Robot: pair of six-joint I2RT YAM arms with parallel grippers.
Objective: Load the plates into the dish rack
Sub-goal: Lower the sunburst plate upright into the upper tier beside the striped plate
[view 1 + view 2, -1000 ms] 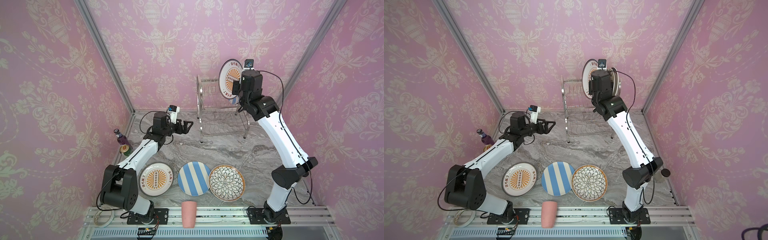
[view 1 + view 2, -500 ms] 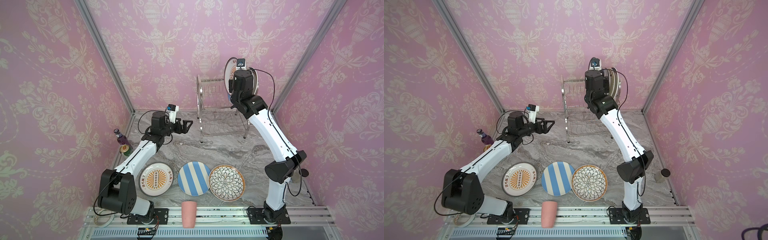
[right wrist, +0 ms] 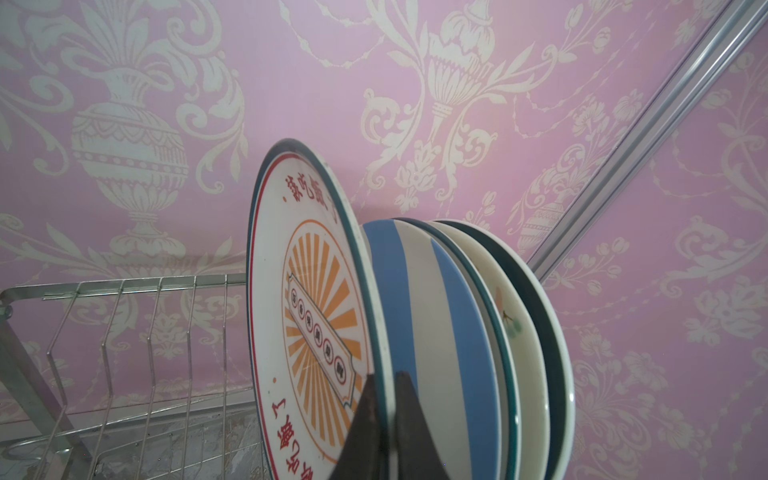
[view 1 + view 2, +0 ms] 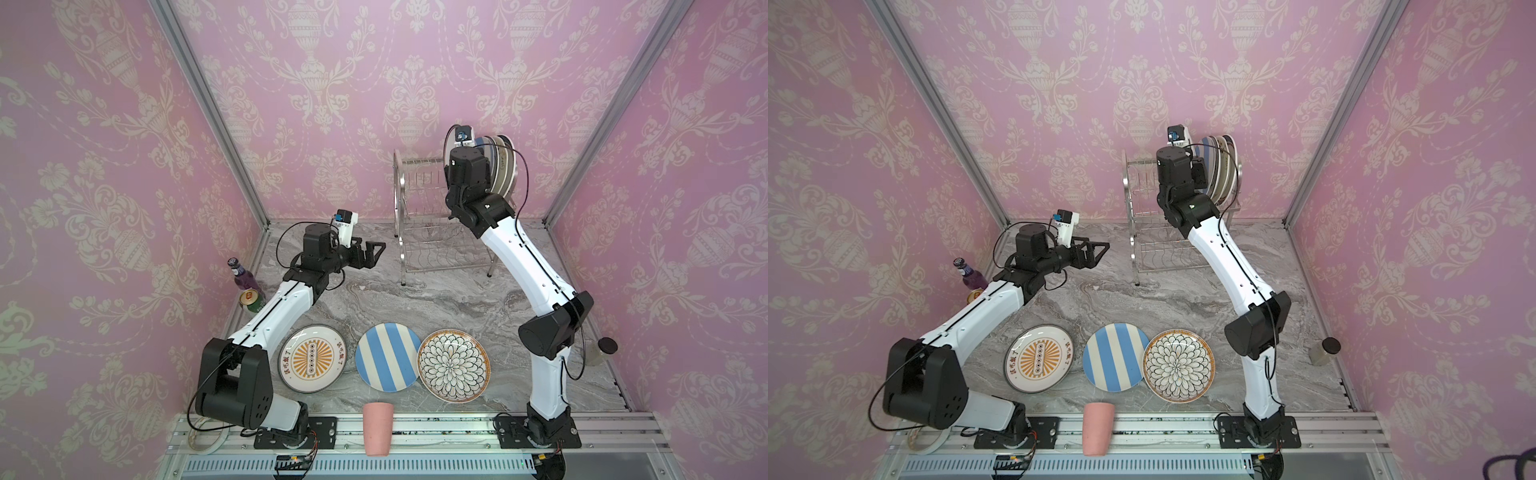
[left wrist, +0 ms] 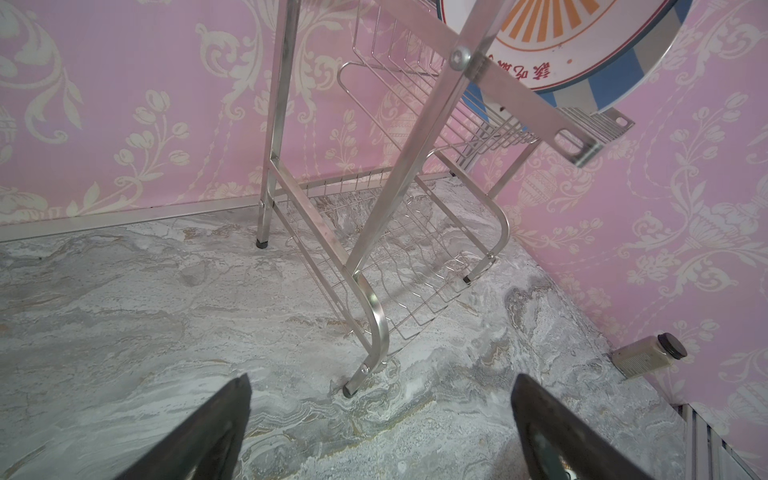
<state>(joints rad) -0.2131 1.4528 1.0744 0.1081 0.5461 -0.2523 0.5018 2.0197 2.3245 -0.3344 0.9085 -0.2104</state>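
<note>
Right fingers [image 3: 374,424] are clenched on the rim of an orange-sunburst plate [image 3: 316,316], which stands on edge at the upper tier of the dish rack [image 5: 408,166], at the back of the desk [image 4: 415,299]. Red Chinese characters run round the plate's face, seemingly 该吃饭了; the small characters in the banner across its sunburst cannot be read. Just beside it in that tier stand a blue-white striped plate [image 3: 415,316], a cream floral plate [image 3: 505,320] and a dark-rimmed plate [image 3: 540,316], all upright and close together. Whether the gripped plate sits in a slot cannot be told.

Left fingers [image 4: 372,254] hang released above the desk near the rack's foot, grasping nothing. Along the desk's front three plates lie flat in a row: a flat sunburst plate [image 4: 309,357] with the same red writing, a flat striped plate [image 4: 386,355] and a black-white petal plate [image 4: 453,365], the last two touching. A pink cup [image 4: 377,428] stands at the front rail. By the left wall stand a purple bottle [image 4: 243,274] and a can [image 4: 251,300]; a black-lidded jar [image 4: 1323,352] stands by the right wall. Their labels are unreadable.
</note>
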